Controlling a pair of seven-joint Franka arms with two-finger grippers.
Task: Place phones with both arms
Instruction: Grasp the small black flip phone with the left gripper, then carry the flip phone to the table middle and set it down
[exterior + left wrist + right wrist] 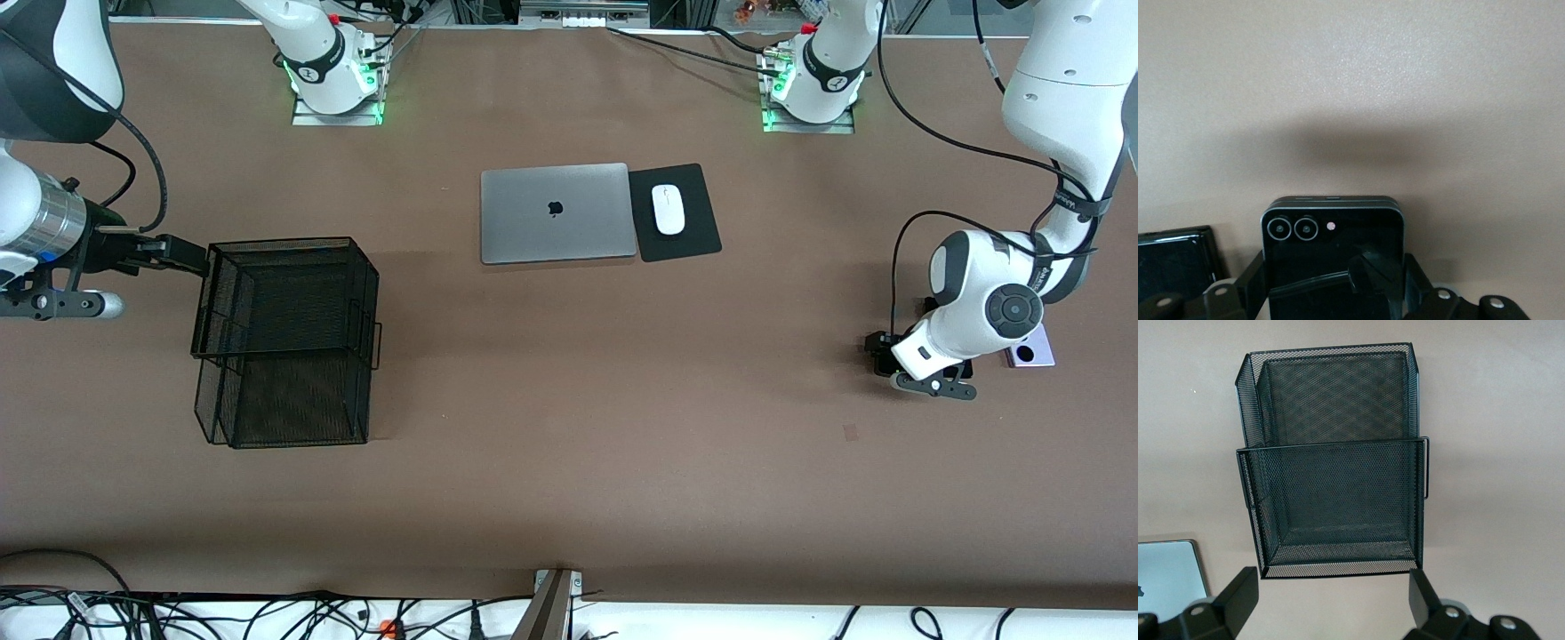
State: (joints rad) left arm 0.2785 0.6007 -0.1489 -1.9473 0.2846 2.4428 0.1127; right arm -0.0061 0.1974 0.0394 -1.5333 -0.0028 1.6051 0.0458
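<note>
Laptop (pixel 555 213): shut, silver, mid-table, nearer the bases than the basket.
Mouse (pixel 668 209): white, on a black pad (pixel 689 242) touching the laptop's edge on the side toward the left arm's end.
Basket (pixel 284 338): black two-tier mesh, toward the right arm's end; nothing shows inside it in the right wrist view (pixel 1338 487).
Black phone (pixel 1333 247): squarish, folded, two round lenses facing up; lies on the table toward the left arm's end, between the left fingers (pixel 1248 283).
Second black phone (pixel 1175 260): just beside the first, only part of it in view.
Lilac phone (pixel 1031 354): on the table beside the left wrist, partly hidden by it.
Left gripper (pixel 925 373): low at the table, arm bent sharply down; fingers spread, one on each side of the black phone, contact unclear.
Right gripper (pixel 1331 593): by the basket's edge at the right arm's end, forearm roughly level; fingers spread wide, holding nothing.
</note>
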